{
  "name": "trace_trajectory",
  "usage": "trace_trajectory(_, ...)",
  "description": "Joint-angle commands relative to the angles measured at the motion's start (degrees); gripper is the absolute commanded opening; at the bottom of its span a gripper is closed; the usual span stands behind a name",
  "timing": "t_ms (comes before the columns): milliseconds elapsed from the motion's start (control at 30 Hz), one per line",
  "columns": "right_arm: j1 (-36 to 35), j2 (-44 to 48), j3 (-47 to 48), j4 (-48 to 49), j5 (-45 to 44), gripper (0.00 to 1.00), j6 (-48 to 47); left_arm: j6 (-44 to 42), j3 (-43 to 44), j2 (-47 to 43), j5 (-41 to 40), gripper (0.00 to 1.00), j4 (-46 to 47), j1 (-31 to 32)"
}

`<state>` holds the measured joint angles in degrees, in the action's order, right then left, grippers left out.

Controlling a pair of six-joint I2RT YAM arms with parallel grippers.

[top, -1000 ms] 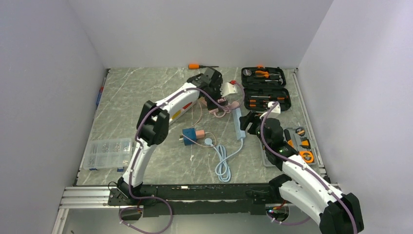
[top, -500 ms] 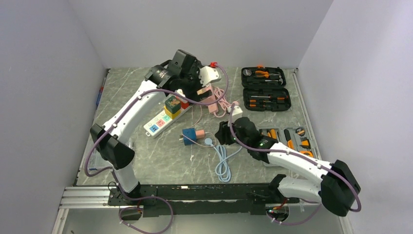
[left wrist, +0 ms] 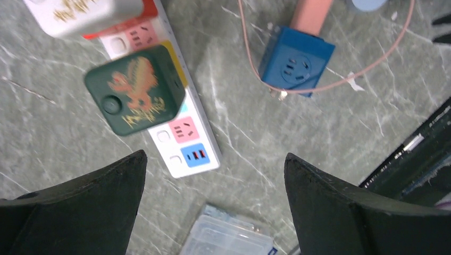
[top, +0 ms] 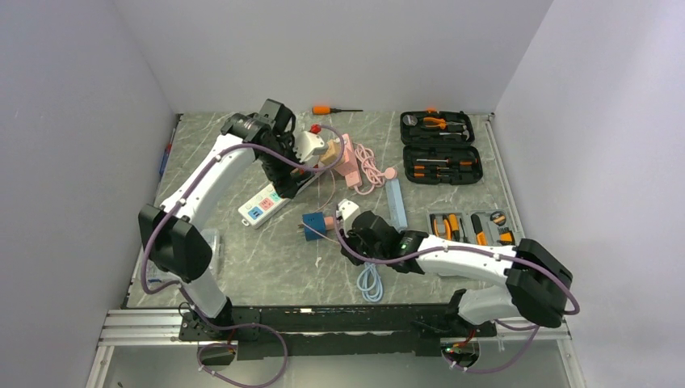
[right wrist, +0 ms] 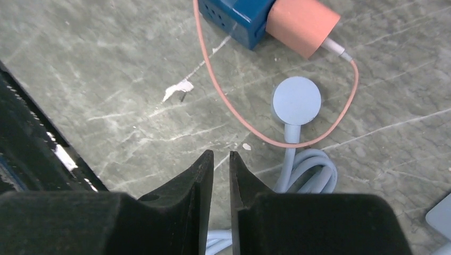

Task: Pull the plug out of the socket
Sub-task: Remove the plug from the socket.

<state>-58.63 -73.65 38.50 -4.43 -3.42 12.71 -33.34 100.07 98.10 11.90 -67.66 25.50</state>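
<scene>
A salmon plug point(right wrist: 303, 24) sits pushed into a blue cube socket point(right wrist: 239, 16) on the marble table; both also show in the top view, plug point(top: 329, 220) and cube point(top: 313, 226). My right gripper point(right wrist: 222, 154) hovers just near of them over bare table, its jaws drawn to a narrow slit with nothing between. A dark green plug point(left wrist: 135, 87) is seated in a white power strip point(left wrist: 189, 143). My left gripper point(left wrist: 215, 156) hangs wide open above that strip's near end and holds nothing. The blue cube point(left wrist: 298, 64) lies to its right.
A thin pink cable point(right wrist: 234, 114) loops past a light blue round puck point(right wrist: 297, 101) and its coiled cable point(top: 370, 279). A clear plastic box point(left wrist: 228, 239) lies near the strip. Tool cases point(top: 440, 162), a tool tray point(top: 472, 226), a blue bar point(top: 396, 202) and an orange screwdriver point(top: 331, 109) lie right and back.
The left arm swung left from the back middle to above the power strip. The right arm reached left and down beside the blue cube, and its jaws closed from wide to a slit.
</scene>
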Motion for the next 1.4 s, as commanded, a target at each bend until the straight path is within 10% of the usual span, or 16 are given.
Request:
trace_trajectory(0,0.05,-4.36,0.58,1.48,0.12,0.18,-1.28,0.11,-3.76,-5.92,0.82,0.99,0.4,-0.01)
trace_trajectory(233,3.51,-11.93,0.67,-2.82,-12.07,0.04,10.29,0.84,-3.23,-7.24,-0.86,1.0,0.91,-0.65)
trace_trajectory(533,6.08,-4.1,-2.18,-11.6,-14.05,0.29,16.98,1.58,-4.79,-7.5,-0.96,0.99,3.15,-0.89)
trace_trajectory(867,13.0,3.69,-0.95,-17.78,-0.18,0.48,13.55,3.14,-4.72,-6.68,0.45,0.99,4.03,-1.24)
trace_trajectory(1367,16.75,-5.25,14.55,-13.58,7.18,0.43,6.78,3.33,-6.88,-6.45,2.06,0.99,4.89,-1.58)
